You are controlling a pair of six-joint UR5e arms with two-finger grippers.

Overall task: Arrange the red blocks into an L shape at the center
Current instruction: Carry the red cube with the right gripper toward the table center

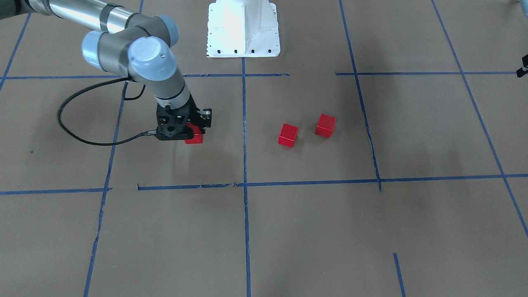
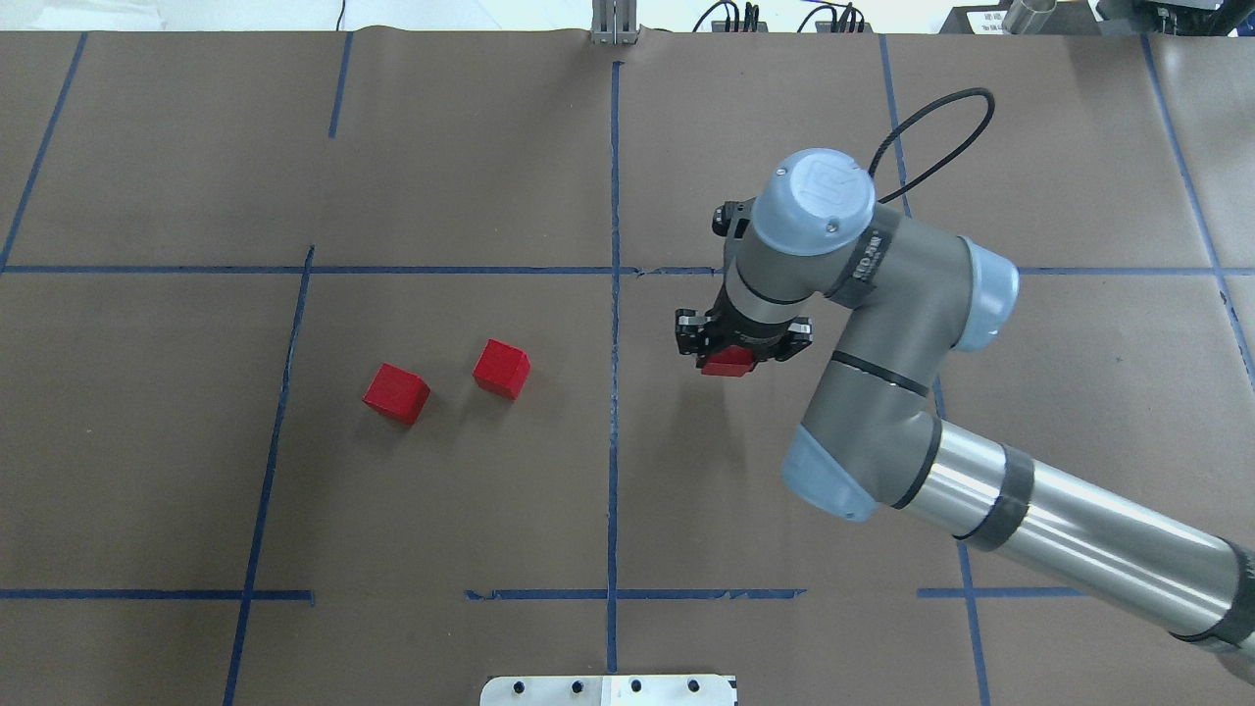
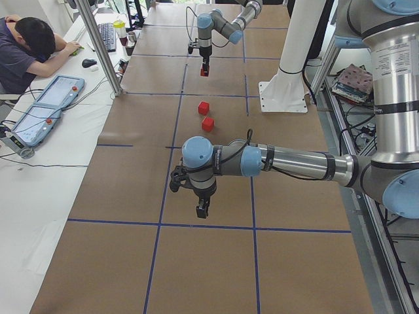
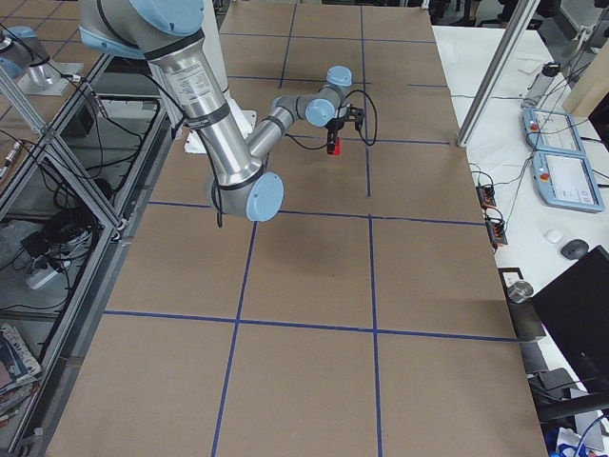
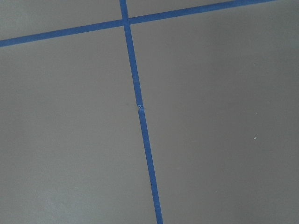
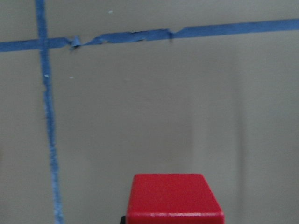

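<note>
Red block clamped, two others loose by the centre tape line

One red block [image 2: 728, 363] sits between the downward-pointing fingers of the right gripper [image 2: 740, 345], which is closed tight on it, a little to the robot's right of the centre tape line [image 2: 614, 441]. In the right wrist view the block's top face fills the lower edge, with brown paper [image 2: 471, 176] beyond. The other two lie on the paper on the robot's left of that line: the nearer block [image 2: 502, 368], then the farther block [image 2: 396, 392]. They are close but not touching, and both are turned askew to the line. The left gripper [image 3: 203, 210] hangs over the paper well to the left of the line, past both loose blocks. It shows only in the side view, and its jaws are wide open.
</note>
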